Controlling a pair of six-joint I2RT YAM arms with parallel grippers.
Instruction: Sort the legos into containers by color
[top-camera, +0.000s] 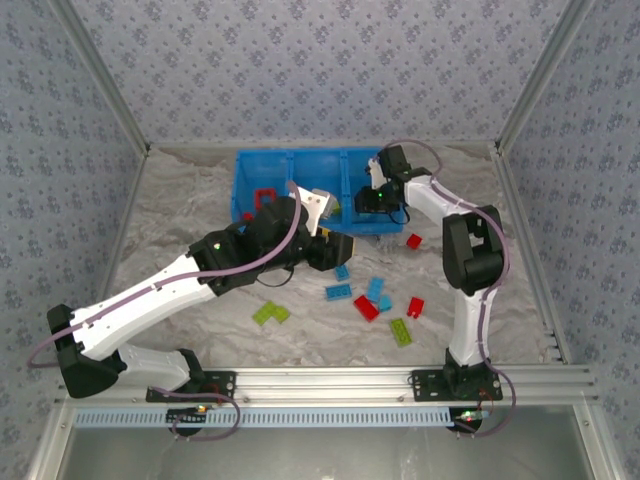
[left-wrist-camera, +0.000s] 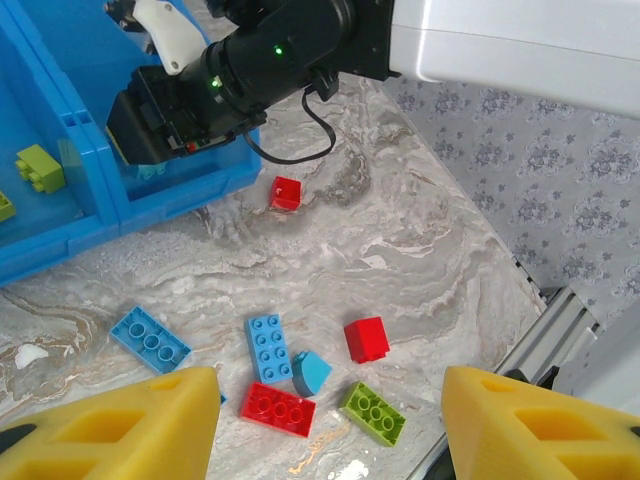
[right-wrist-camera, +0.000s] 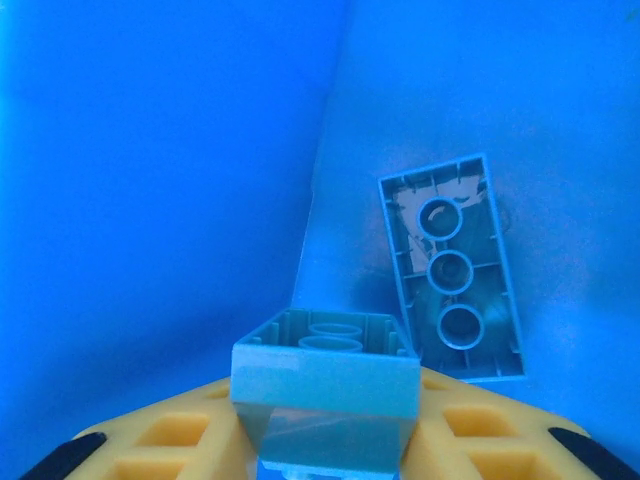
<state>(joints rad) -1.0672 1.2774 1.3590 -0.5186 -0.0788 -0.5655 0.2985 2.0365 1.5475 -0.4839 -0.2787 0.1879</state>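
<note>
while the right gripper (right-wrist-camera: 325, 445) holds a light blue brick (right-wrist-camera: 325, 380) inside the bin (top-camera: 290, 153), the left gripper (left-wrist-camera: 330, 425) hangs wide, empty; about nine legos (top-camera: 366, 307) lie unsorted on the surface (top-camera: 180, 215).

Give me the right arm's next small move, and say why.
Probably open the right gripper: the light blue brick between its fingers hangs inside the blue bin, where another light blue brick lies upturned, so it would drop in with its colour.
</note>
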